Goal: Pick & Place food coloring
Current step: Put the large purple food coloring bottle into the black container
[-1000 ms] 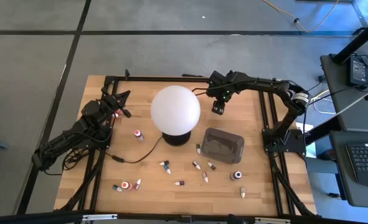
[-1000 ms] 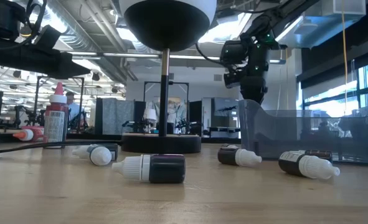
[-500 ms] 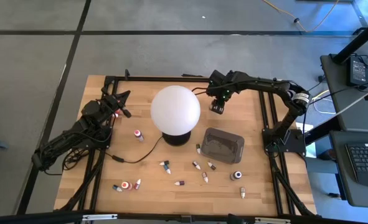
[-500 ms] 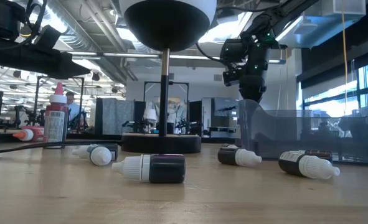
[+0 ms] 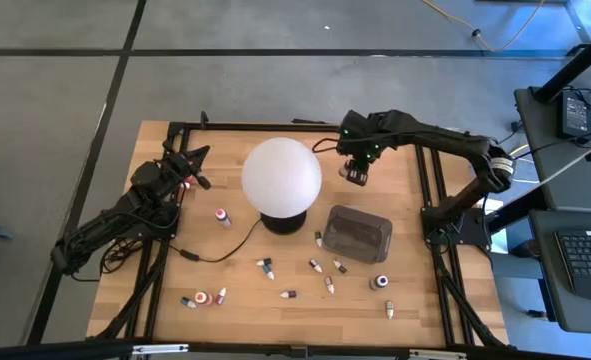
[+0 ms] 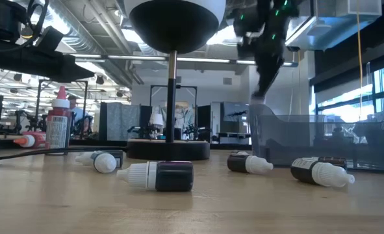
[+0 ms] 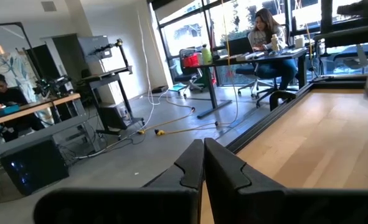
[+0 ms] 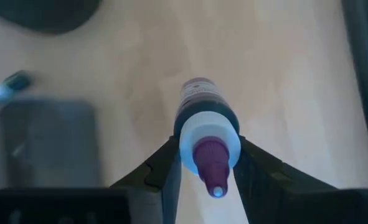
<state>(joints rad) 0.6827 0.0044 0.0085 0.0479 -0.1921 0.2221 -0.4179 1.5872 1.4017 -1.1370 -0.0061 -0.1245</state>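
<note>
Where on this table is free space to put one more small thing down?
Bare wood lies between the tray and the right claw, which grips a bottle, and also left of the upright bottle, below the left claw. Below the globe lamp, scattered bottles crowd the table.

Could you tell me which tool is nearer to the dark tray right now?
The right tool, shut on a bottle, hangs just beyond the tray. The left tool waits shut at the table's far left, past the globe.
</note>
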